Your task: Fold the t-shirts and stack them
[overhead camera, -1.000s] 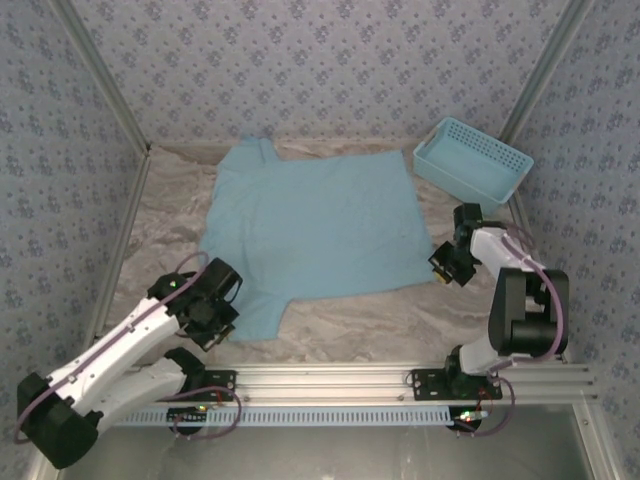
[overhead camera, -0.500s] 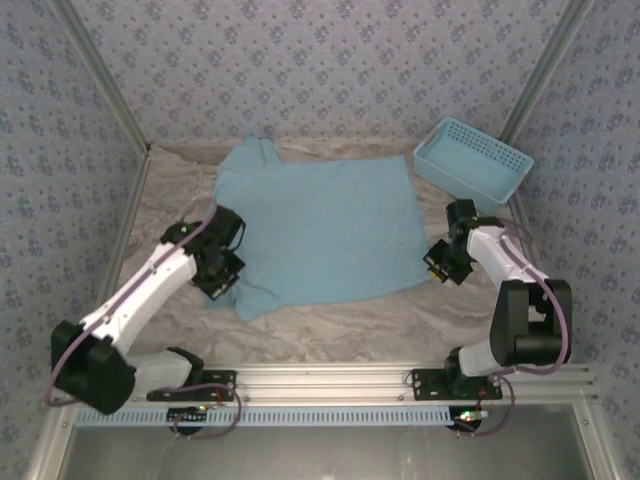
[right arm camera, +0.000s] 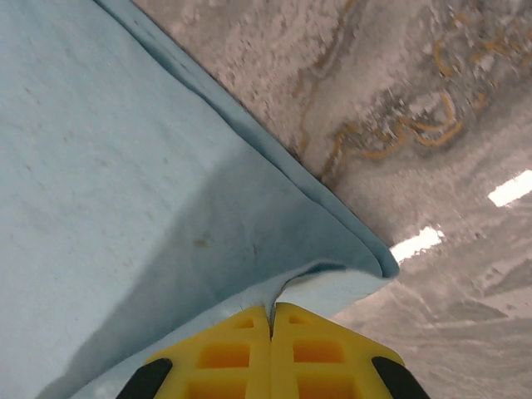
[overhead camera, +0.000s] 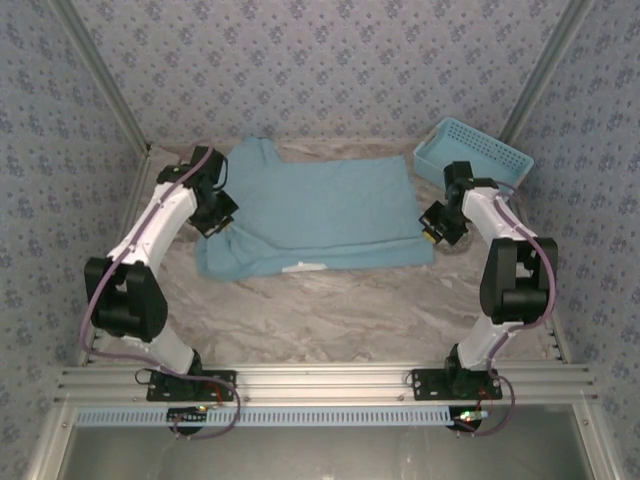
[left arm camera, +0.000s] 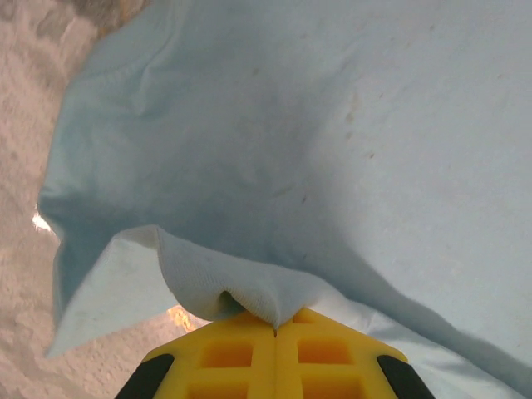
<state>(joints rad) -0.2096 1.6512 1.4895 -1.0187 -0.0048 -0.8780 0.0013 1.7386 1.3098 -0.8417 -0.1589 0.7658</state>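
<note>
The near stretch of the marbled table (overhead camera: 330, 320) is bare. Past it the sky-blue t-shirt (overhead camera: 320, 205) lies doubled over, with a small white patch (overhead camera: 303, 267), perhaps a label, at its near edge. The left gripper (left arm camera: 274, 320) has its fingers pressed together on a pinch of the shirt's left side. The right gripper (right arm camera: 270, 314) is clamped likewise on the right edge. A lattice basket (overhead camera: 472, 160) sits far right
</note>
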